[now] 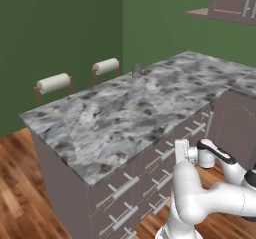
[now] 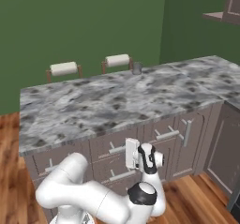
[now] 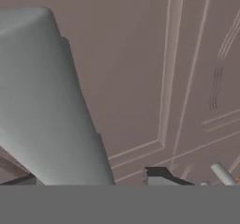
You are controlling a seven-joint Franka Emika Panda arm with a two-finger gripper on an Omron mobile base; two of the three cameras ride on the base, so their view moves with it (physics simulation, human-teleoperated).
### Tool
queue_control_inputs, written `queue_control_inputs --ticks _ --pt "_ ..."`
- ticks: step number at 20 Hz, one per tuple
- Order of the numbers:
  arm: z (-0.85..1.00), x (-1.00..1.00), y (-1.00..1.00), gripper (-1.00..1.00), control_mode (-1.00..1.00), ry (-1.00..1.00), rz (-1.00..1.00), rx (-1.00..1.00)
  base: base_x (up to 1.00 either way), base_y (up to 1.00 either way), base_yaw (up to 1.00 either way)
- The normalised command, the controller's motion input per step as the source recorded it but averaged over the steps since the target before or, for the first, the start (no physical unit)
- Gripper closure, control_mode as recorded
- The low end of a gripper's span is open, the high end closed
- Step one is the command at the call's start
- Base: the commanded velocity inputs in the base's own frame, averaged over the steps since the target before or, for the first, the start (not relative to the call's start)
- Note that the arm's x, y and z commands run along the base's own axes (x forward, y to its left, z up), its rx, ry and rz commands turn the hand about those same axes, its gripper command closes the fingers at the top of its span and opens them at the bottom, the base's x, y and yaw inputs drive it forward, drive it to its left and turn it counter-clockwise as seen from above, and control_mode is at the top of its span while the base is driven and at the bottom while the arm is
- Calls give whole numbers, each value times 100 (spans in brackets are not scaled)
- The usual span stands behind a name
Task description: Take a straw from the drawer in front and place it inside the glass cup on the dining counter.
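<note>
Claw (image 3: 161, 176) apparently against drawer (image 3: 140, 68) front.

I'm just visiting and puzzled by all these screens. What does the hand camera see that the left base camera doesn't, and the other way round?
The hand view sits close against a taupe cabinet front, showing its panel grooves and a big silver bar handle up close. The left base view takes in the whole dining counter, the tiny glass cup at its far edge, two white stool backs and the wooden floor. Both show the taupe cabinet fronts and their silver handles.
</note>
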Motion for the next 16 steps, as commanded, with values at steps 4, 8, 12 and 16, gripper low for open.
queue_control_inputs --ticks 4,8,12,16 --pt "-36 0 -2 100 -100 0 -17 0 0 0 0" --pt "-71 -7 -68 100 -100 0 -23 0 0 0 0" --pt "-80 -29 -100 100 -100 0 -18 0 0 0 0" --pt "-77 -36 -100 100 -100 0 -10 0 0 0 0"
